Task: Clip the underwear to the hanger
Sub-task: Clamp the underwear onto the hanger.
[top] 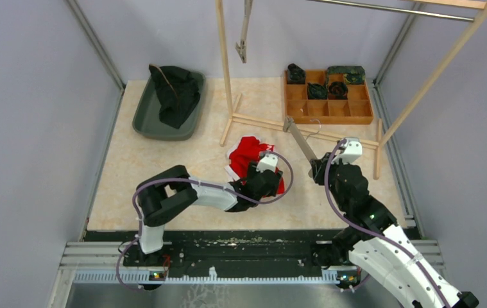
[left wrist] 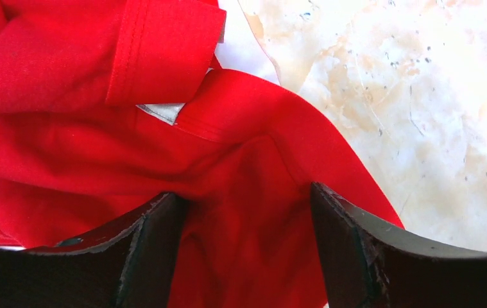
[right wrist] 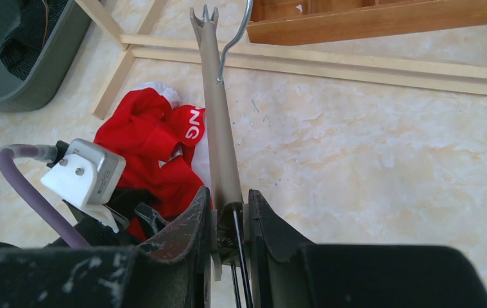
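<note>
The red underwear (top: 246,151) lies crumpled on the table's middle, with a white waistband edge showing. My left gripper (top: 263,183) is down on its near side. In the left wrist view the left gripper (left wrist: 247,205) is open, and the underwear (left wrist: 99,128) bunches between and beyond its dark fingers (left wrist: 157,244). The hanger (top: 301,144) is a beige bar with a wire hook, slanting up to the left. My right gripper (top: 317,168) is shut on its near clip end. In the right wrist view the hanger (right wrist: 218,128) runs straight away from the right gripper (right wrist: 229,205), beside the underwear (right wrist: 144,138).
A grey bin (top: 144,112) holding dark clothing stands at the back left. A wooden clothes rack (top: 224,70) spans the back, with its base rails (top: 260,122) on the table and a clip hanger (top: 244,38) dangling from it. A wooden compartment tray (top: 327,110) sits at the back right.
</note>
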Controlling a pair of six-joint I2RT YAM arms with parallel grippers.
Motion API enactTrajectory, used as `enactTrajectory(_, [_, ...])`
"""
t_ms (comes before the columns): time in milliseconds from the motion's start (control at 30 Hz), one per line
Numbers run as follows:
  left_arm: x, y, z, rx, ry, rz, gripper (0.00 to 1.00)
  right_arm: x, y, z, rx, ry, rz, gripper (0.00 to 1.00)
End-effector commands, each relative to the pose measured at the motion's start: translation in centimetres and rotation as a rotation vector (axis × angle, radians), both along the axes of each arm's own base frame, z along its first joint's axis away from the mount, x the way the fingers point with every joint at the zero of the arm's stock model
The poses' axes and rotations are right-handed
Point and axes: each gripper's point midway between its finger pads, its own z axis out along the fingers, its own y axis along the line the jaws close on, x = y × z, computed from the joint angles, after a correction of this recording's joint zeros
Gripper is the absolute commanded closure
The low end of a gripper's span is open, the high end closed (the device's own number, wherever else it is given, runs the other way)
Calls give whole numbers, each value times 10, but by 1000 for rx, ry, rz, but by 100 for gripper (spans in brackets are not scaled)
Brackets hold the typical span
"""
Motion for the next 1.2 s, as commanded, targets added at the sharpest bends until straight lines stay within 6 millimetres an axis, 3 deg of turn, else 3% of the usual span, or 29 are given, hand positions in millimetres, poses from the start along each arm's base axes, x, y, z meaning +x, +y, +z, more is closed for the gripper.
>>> enactTrajectory(0, [-4,22,-35,195,-9,40,25,5,0,21,53,-73,-19,100])
enactTrajectory(200, [-14,25,-53,236,-7,42,32,5,0,20,50,-72,-20,100])
enactTrajectory(467, [-31,38,-76,256,32,46,67,5,-1,19,49,-71,-24,100])
enactTrajectory(600, [-34,43,-76,253,41,52,83,5,-1,20,48,-72,-26,100])
enactTrajectory(767, [-35,41,-43,176,14,25,100,6,0,17,47,-65,-22,100])
enactTrajectory(967, [-39,29,24,-37,-43,-80,100,6,7,10,67,-50,1,100])
enactTrajectory(1167, [-37,31,60,-165,-83,-94,100,4,15,5,114,-44,33,100])
